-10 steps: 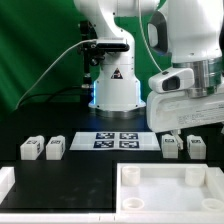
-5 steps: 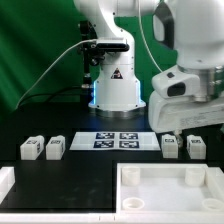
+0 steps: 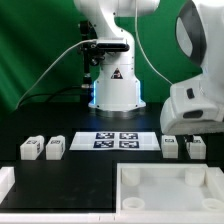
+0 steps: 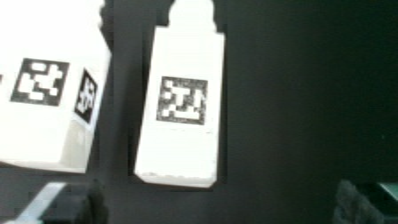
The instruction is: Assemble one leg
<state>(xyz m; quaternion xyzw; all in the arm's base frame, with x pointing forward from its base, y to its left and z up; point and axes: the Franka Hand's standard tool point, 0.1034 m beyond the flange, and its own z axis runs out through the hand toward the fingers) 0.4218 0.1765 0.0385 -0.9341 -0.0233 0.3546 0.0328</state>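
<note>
Your arm's swung toward the exterior view's right this last second. Claw (image 4: 210, 200) is spread wide and empty, lined up over a leg (image 4: 182, 110) lying on the counter (image 4: 302, 100). Grab's probably next.

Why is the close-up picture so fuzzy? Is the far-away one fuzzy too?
Wrist view: the leg fills much of the frame, and its edges and tag look soft and smeared. Exterior view: sharper, with the marker board tags showing clearly, but the white arm is bright and washed out against the dark table.
</note>
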